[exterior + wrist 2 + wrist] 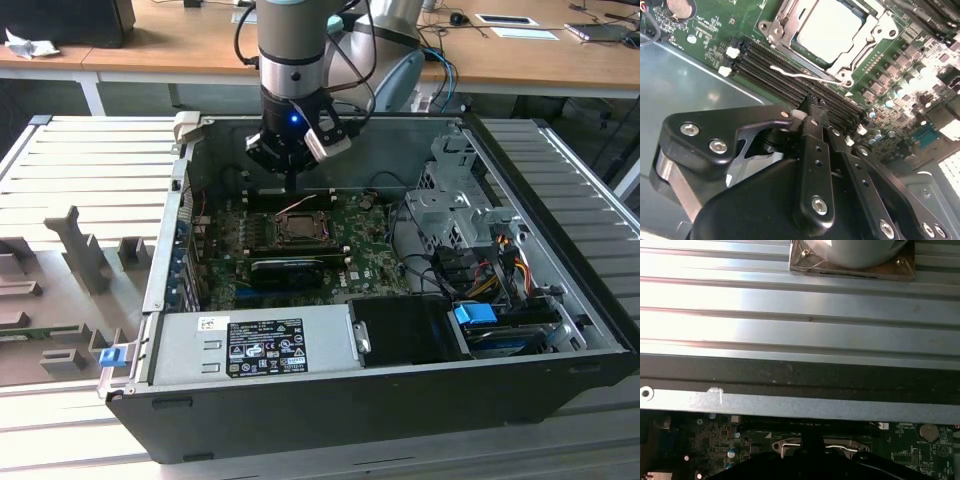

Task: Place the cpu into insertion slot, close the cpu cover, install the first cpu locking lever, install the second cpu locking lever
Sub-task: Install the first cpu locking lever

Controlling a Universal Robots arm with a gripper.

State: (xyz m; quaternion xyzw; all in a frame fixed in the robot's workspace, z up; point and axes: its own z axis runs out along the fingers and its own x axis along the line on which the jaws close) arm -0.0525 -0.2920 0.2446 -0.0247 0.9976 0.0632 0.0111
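Claw [812, 106]: fingers closed together, holding nothing, tip over memory slots [770, 64], just beside wire locking lever [800, 74]. Cpu [827, 30]: seated in socket, mid motherboard [710, 30]; cpu cover [879, 31] flat around it

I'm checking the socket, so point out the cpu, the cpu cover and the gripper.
cpu [832, 30], second wrist view, middle of its top.
cpu cover [874, 40], second wrist view, silver frame edge.
gripper [812, 103], second wrist view, between its fingertips.
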